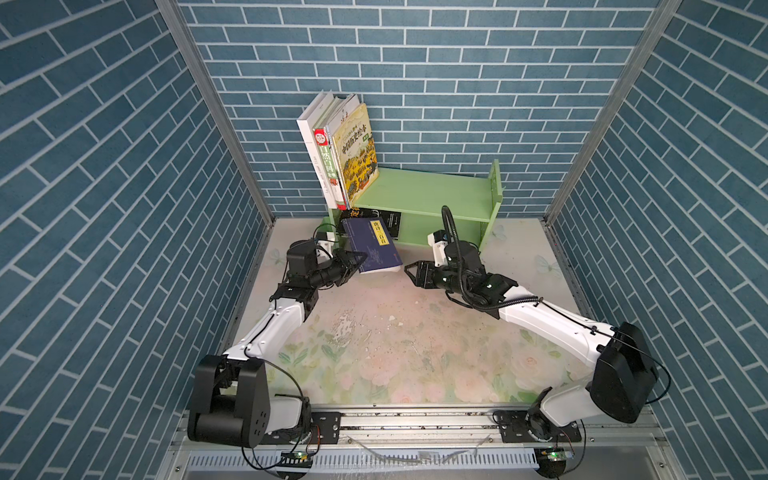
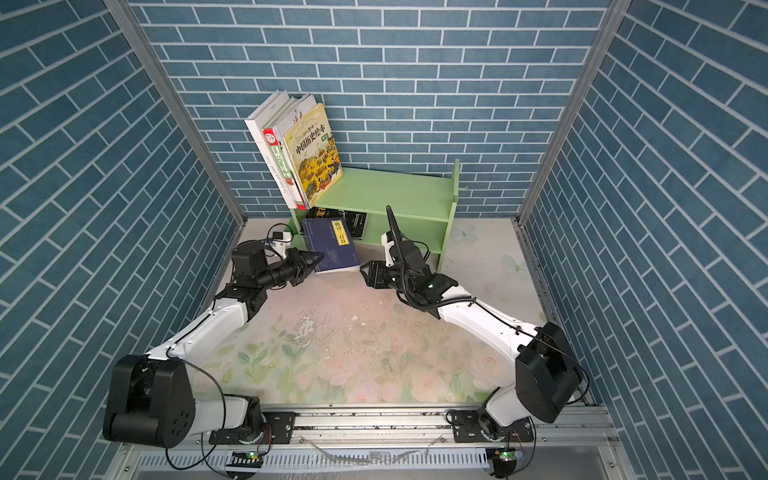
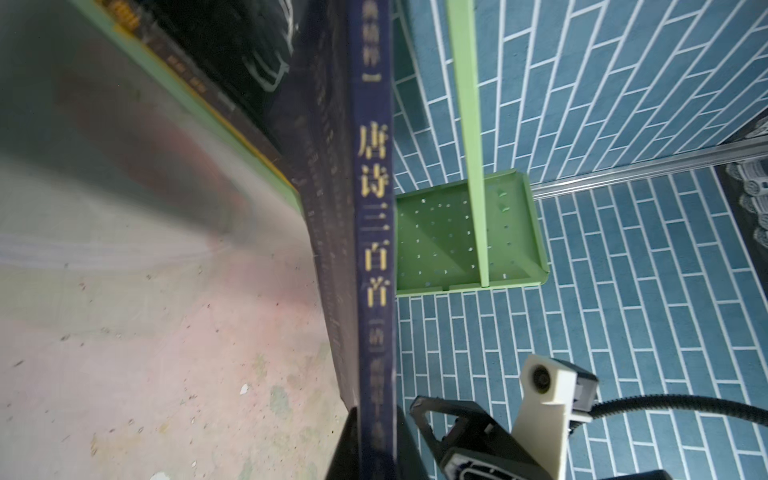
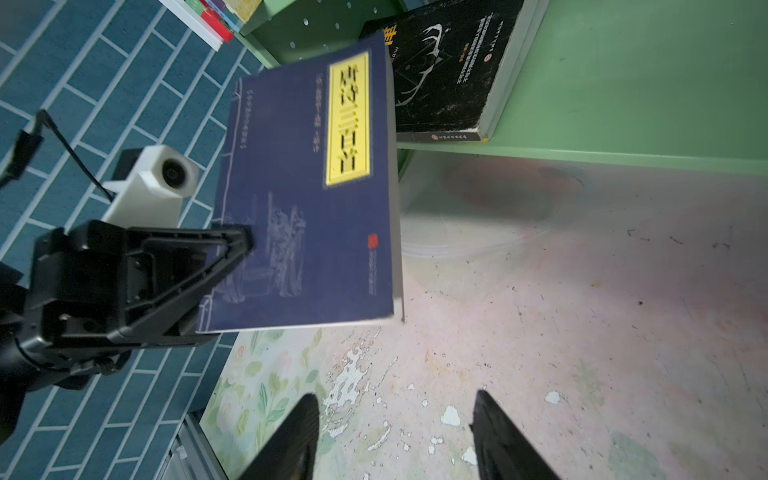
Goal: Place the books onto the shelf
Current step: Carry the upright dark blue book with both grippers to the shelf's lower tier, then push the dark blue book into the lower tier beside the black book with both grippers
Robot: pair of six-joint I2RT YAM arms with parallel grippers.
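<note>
While left pincer [image 1: 358, 258] clamps navy book [image 1: 376, 245] flat, likely to slide into shelf [image 1: 436, 195] lower tier, right pincer [image 1: 409, 274] sits apart, empty.

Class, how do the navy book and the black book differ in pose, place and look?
The navy book is clamped in the left gripper; the black book is touched by no gripper. The navy book hangs tilted before the shelf; the black book lies flat on its lower tier. The navy book bears a yellow panel; the black book a white antler drawing. Both face cover up.
</note>
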